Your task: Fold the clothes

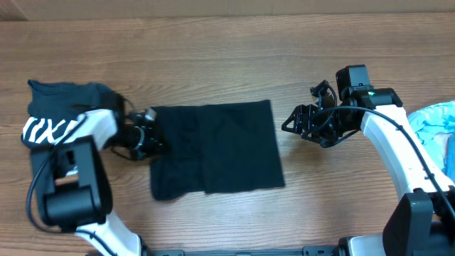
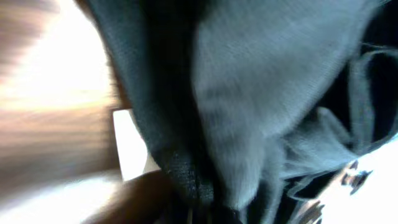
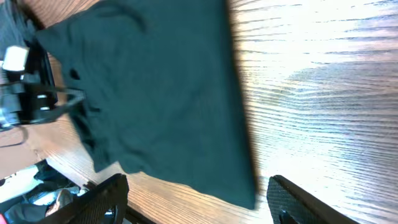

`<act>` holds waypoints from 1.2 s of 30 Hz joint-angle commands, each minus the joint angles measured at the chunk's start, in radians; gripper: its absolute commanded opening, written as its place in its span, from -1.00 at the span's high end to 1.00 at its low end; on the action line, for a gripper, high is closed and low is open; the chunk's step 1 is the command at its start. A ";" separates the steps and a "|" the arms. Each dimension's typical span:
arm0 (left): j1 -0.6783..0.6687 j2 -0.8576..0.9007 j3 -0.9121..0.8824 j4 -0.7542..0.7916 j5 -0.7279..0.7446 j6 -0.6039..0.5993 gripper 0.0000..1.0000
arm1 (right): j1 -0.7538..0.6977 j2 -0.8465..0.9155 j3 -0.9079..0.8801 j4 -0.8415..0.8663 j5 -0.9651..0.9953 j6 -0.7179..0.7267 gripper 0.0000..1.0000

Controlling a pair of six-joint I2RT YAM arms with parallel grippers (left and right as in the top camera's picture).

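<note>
On the table (image 1: pixel 213 50), between your arms, the black shirt (image 1: pixel 217 146) lies flat: light, limp, likely to sag. Your left gripper (image 1: pixel 151 135) has its jaws clamped on the shirt's left edge. The right gripper (image 1: pixel 290 125) hovers near the right edge, jaws apart. Grip edges or corners.

The overhead view looks straight down on the table (image 1: pixel 227 57), with both arms in frame and the black shirt (image 1: pixel 217 149) at centre. The left wrist view sits right against that shirt, blurred cloth filling the frame. The right wrist view looks low across the table, its own fingers (image 3: pixel 305 202) at the lower edge and the shirt at upper left. All three views share the shirt.
</note>
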 commanded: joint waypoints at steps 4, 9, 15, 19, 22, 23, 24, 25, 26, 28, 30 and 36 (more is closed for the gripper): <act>0.042 -0.264 0.245 -0.201 -0.293 -0.041 0.92 | 0.001 -0.019 0.012 0.002 -0.016 -0.008 -0.51; -0.104 -0.263 0.393 -0.328 -0.486 -0.107 0.92 | 0.001 -0.019 0.012 0.002 -0.016 -0.008 -0.50; -0.486 -0.235 0.414 -0.342 -0.845 -0.327 0.92 | 0.001 -0.019 0.012 -0.007 -0.016 -0.008 -0.50; -0.669 -0.127 0.413 -0.347 -0.940 -0.407 0.92 | 0.001 -0.019 0.012 -0.015 -0.016 -0.008 -0.50; -0.742 -0.029 0.413 -0.356 -0.937 -0.466 0.92 | 0.001 -0.019 0.012 -0.021 -0.016 -0.008 -0.49; -0.768 0.010 0.413 -0.357 -0.926 -0.484 0.92 | 0.001 -0.019 0.012 -0.021 -0.016 -0.008 -0.50; -0.793 0.043 0.413 -0.353 -0.909 -0.491 0.92 | 0.001 -0.019 0.012 -0.021 -0.016 -0.008 -0.49; -0.818 0.071 0.413 -0.354 -0.907 -0.506 0.92 | 0.001 -0.019 0.012 -0.021 -0.016 -0.008 -0.50; -0.842 0.097 0.413 -0.356 -0.905 -0.524 0.85 | 0.001 -0.019 0.012 -0.021 -0.016 -0.008 -0.50; -0.872 0.137 0.413 -0.365 -0.872 -0.558 0.67 | 0.001 -0.019 0.012 -0.021 -0.016 -0.011 -0.50; -0.882 0.148 0.413 -0.368 -0.845 -0.568 0.63 | 0.001 -0.019 0.012 -0.021 -0.016 -0.011 -0.49; -0.886 0.148 0.413 -0.288 -0.726 -0.545 0.32 | 0.001 -0.019 0.012 -0.024 -0.016 -0.011 -0.49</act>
